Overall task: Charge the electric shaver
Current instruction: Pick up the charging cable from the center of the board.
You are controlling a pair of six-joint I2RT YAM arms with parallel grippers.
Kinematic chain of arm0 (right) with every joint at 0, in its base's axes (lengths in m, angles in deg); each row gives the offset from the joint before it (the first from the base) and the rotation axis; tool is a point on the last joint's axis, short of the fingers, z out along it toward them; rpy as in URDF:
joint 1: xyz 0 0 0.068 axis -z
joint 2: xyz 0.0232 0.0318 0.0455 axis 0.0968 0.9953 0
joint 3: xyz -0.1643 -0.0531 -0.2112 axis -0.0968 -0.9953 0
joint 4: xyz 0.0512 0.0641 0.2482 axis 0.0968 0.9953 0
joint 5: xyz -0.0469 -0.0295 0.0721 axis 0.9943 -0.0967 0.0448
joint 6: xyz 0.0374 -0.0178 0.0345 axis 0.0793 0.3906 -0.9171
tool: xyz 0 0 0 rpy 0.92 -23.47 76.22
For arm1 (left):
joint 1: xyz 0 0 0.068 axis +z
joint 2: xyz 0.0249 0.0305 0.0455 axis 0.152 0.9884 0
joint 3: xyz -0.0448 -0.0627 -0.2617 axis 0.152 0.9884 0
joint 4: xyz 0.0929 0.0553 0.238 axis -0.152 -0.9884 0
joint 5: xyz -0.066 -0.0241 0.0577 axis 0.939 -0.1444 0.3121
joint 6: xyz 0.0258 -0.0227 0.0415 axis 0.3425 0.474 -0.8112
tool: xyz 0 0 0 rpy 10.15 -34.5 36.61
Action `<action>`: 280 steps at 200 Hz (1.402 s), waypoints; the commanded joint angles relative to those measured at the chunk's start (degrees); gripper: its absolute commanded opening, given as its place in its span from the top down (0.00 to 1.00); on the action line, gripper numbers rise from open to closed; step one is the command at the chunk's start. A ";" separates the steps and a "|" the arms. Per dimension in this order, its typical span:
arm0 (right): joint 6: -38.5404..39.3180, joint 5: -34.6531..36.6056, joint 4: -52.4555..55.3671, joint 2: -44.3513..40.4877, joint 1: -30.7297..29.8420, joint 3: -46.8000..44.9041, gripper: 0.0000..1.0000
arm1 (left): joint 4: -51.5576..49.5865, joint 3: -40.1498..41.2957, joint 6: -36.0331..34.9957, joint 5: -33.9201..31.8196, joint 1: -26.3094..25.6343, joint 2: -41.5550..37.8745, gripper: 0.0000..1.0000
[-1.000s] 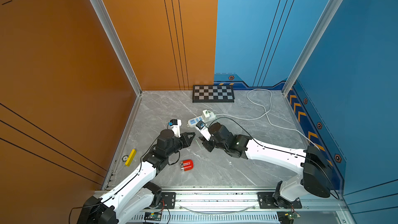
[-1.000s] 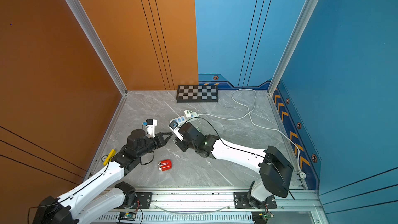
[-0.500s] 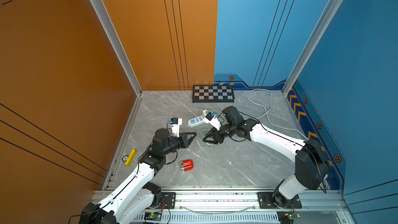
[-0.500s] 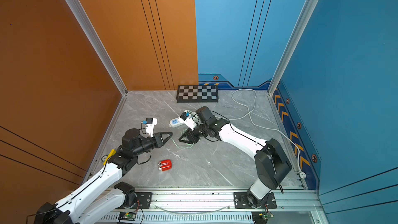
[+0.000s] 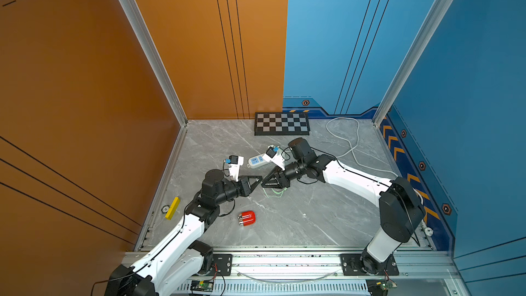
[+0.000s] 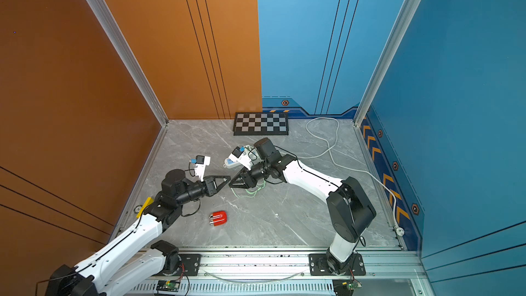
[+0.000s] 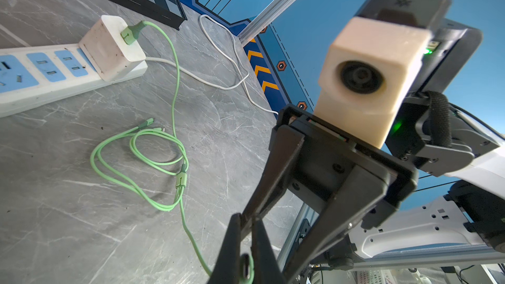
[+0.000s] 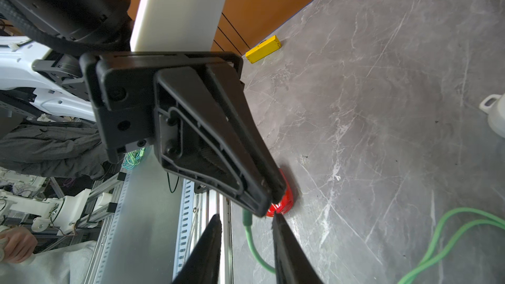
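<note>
Shifted toward the left end effector (image 5: 259,178) since a second earlier, the right end effector (image 5: 264,185) held its jaws parted around the green cable (image 8: 249,234), which the left clenched. On the grey marble table (image 5: 313,223), between the orange wall (image 5: 199,52) and the blue wall (image 5: 327,38), the electric shaver (image 5: 247,218) lay apart from both.

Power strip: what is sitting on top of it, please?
On one end of the power strip stands a white charger block, with a green cable plugged into it. The socket beneath the block is covered and cannot be seen.
</note>
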 commanded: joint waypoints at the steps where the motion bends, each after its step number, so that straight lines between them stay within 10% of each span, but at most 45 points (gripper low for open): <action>1: -1.38 -1.78 -2.23 0.76 -0.76 1.81 0.69 | 1.63 -1.66 -1.14 1.33 -0.52 -0.29 1.00; 152: -8.29 -3.47 -11.24 0.97 -0.77 0.31 1.00 | 3.67 2.20 -0.65 0.38 -0.67 -0.68 1.00; 207: -5.70 -2.27 -6.41 0.12 0.02 -1.57 1.00 | -0.67 4.09 -1.97 -0.07 3.15 -4.22 0.35; 280: 4.19 7.31 9.33 -1.37 4.04 -7.16 1.00 | -46.55 -22.14 -36.58 -7.69 5.37 -7.36 0.28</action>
